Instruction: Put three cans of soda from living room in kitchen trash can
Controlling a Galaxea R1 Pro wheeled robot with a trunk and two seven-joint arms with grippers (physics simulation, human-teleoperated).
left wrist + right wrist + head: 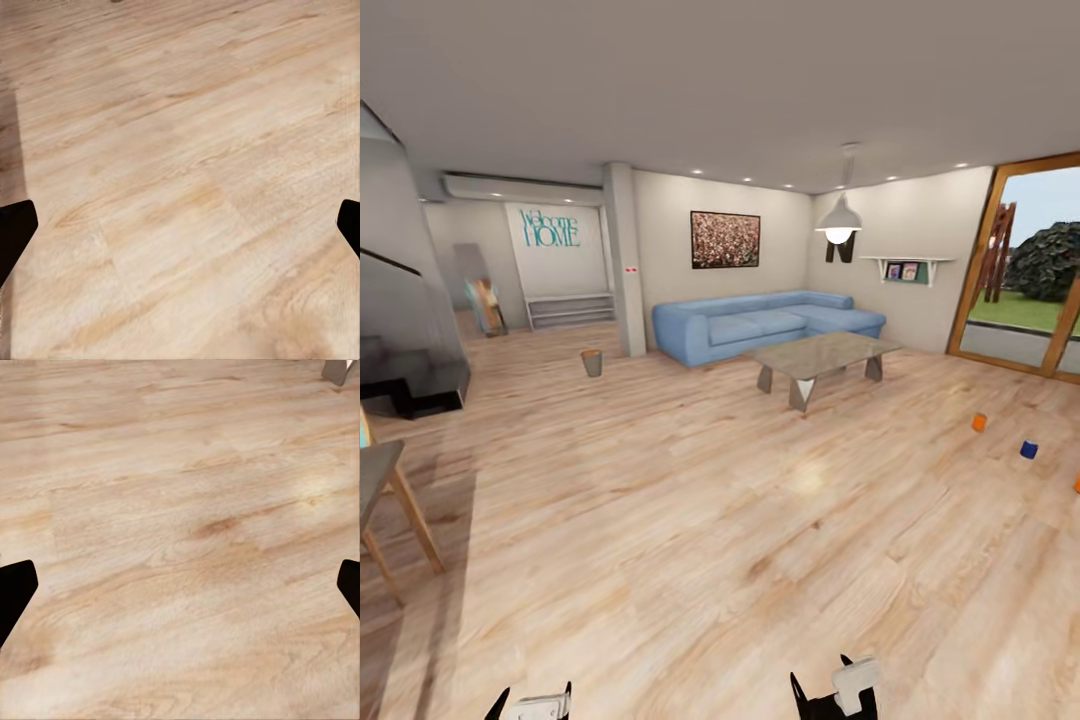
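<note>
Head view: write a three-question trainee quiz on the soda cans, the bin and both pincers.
1. True or false: the orange can and the blue can stand on the coffee table.
2. Multiple choice: the trash can stands (A) by the glass doors, (B) on the floor near the pillar, (C) on the sofa.
3. Fill in: the left pincer and the right pincer are both ___ over bare wood floor.

Key: 1 false, they stand on the floor; 2 B; 3 open.
</note>
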